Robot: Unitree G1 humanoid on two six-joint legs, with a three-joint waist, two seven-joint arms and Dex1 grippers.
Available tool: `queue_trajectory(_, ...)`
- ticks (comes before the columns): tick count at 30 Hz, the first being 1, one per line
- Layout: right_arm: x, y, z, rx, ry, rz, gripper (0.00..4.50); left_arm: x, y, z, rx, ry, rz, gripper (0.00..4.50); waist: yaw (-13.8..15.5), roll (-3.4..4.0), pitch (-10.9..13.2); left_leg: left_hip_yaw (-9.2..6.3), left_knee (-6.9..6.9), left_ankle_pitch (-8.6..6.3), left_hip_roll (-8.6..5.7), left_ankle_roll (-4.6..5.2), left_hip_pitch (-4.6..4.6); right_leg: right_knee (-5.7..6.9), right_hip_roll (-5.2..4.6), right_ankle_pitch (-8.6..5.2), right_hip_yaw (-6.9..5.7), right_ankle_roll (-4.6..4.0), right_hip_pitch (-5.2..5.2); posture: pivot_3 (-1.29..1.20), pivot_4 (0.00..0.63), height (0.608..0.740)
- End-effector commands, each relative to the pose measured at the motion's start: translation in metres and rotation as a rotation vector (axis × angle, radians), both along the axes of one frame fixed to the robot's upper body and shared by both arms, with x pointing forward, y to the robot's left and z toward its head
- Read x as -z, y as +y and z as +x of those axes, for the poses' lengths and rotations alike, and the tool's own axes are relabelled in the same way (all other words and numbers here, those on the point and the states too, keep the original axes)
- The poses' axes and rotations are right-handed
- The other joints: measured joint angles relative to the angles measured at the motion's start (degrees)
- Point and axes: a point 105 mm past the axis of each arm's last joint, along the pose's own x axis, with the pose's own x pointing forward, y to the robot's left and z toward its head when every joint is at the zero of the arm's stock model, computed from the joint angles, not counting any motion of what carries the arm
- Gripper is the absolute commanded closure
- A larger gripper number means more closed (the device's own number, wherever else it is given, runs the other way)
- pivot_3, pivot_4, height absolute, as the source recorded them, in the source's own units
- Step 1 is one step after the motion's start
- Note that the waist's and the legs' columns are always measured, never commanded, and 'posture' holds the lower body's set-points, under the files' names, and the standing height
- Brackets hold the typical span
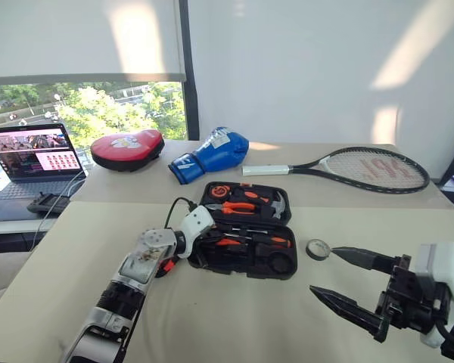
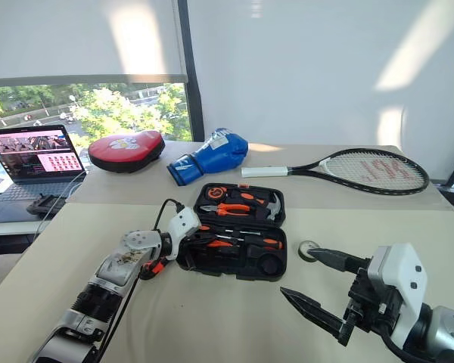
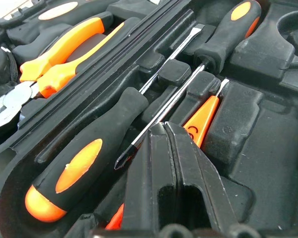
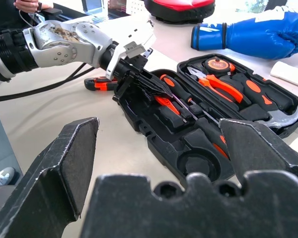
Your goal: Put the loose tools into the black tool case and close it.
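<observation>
The black tool case [image 1: 284,266] lies open on the table. My left gripper [image 3: 164,126] is shut, its tips down in the near half's left end, right over the slim all-orange screwdriver [image 3: 201,119]. Two screwdrivers with black-and-orange handles [image 3: 84,163] [image 3: 228,34] lie in the slots beside it. The utility knife [image 4: 102,84] lies on the table just left of the case, under my left wrist. The small black tape roll [image 1: 318,249] sits on the table right of the case. My right gripper [image 1: 323,270] hangs open just in front of the roll, holding nothing.
Orange-handled pliers [image 1: 238,207], a hammer [image 1: 278,204] and a tape measure sit in the case's far half. Behind the case lie a blue boxing glove [image 1: 212,155], a red punch pad [image 1: 127,147] and a tennis racket [image 1: 363,168]. A laptop [image 1: 34,155] stands at the far left.
</observation>
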Motion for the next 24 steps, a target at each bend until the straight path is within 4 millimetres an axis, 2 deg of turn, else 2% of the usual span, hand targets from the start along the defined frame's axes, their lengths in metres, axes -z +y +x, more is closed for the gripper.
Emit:
queue_trajectory(1,-0.008,0.005,0.001,-0.048,-0.051,0.004,0.00,-0.062,0.023,0.006,-0.098,0.058,-0.349,4.46,0.0,-0.16,0.1,-0.01,0.00,0.02,0.00,-0.02,-0.09,0.03,-0.01,0.00,-0.01,0.00,-0.10,0.00,0.150,0.740)
queue_trajectory(2,-0.009,0.005,0.001,-0.054,-0.053,0.008,0.00,-0.072,0.034,0.008,-0.139,0.041,-0.367,4.46,-0.2,-0.38,0.3,-0.01,0.00,0.05,0.00,-0.06,-0.20,0.04,0.00,0.00,-0.02,0.01,-0.22,0.00,0.150,0.740)
queue_trajectory(5,-0.010,0.006,0.002,-0.082,-0.043,0.028,0.00,-0.094,0.071,0.012,-0.282,-0.003,-0.363,3.69,-0.4,-0.56,0.4,-0.06,0.01,0.21,0.06,-0.34,-0.73,0.13,0.20,0.27,-0.05,-0.42,-0.76,0.00,0.150,0.740)
queue_trajectory(7,-0.010,0.005,0.005,-0.093,-0.050,0.026,0.00,-0.098,0.089,0.005,-0.338,0.004,-0.310,3.02,-0.5,-0.54,0.4,-0.04,-0.06,0.26,0.00,-0.44,-0.78,0.15,0.32,0.29,-0.07,-0.44,-0.84,0.00,0.150,0.740)
queue_trajectory(8,-0.010,0.005,0.007,-0.100,-0.052,0.029,0.00,-0.097,0.095,-0.003,-0.349,0.007,-0.263,2.61,-0.6,-0.54,0.4,-0.03,-0.09,0.42,-0.06,-0.72,-0.76,0.14,0.40,0.28,-0.08,-0.44,-0.82,0.00,0.150,0.740)
queue_trajectory(10,-0.010,0.004,0.011,-0.108,-0.051,0.033,0.00,-0.091,0.099,-0.018,-0.348,0.038,-0.188,1.75,-0.7,-0.54,0.4,0.00,-0.12,0.39,-0.12,-0.68,-0.78,0.07,0.38,0.26,-0.06,-0.40,-0.81,0.00,0.150,0.740)
queue_trajectory(11,-0.010,0.004,0.012,-0.114,-0.051,0.036,0.00,-0.084,0.097,-0.027,-0.335,0.079,-0.153,1.52,-0.6,-0.54,0.4,0.02,-0.13,0.36,-0.16,-0.62,-0.76,0.06,0.33,0.22,-0.06,-0.35,-0.78,0.00,0.150,0.740)
queue_trajectory(15,-0.010,0.006,0.015,-0.136,-0.049,0.041,0.00,-0.058,0.091,-0.052,-0.287,0.159,-0.016,0.08,0.0,-0.66,0.5,0.02,-0.11,0.23,-0.27,-0.48,-0.82,-0.01,0.16,0.15,-0.04,-0.24,-0.78,0.00,0.150,0.740)
queue_trajectory(21,-0.010,0.005,0.016,-0.147,-0.044,0.028,0.00,-0.020,0.099,-0.058,-0.328,0.197,0.199,0.08,0.5,-0.65,0.5,0.01,-0.19,0.25,-0.24,-0.68,-0.76,0.02,0.09,0.16,0.04,-0.31,-0.81,0.00,0.150,0.740)
queue_trajectory(23,-0.010,0.005,0.015,-0.143,-0.043,0.023,0.00,-0.011,0.099,-0.058,-0.352,0.225,0.209,0.08,0.5,-0.65,0.5,0.01,-0.30,0.30,-0.22,-0.71,-0.74,0.01,0.08,0.17,0.07,-0.38,-0.83,0.00,0.150,0.740)
queue_trajectory(24,-0.010,0.005,0.015,-0.139,-0.044,0.021,0.00,-0.007,0.099,-0.056,-0.369,0.219,0.218,0.32,0.5,-0.65,0.5,0.01,-0.34,0.31,-0.20,-0.71,-0.75,0.01,0.08,0.18,0.08,-0.40,-0.85,0.00,0.150,0.740)
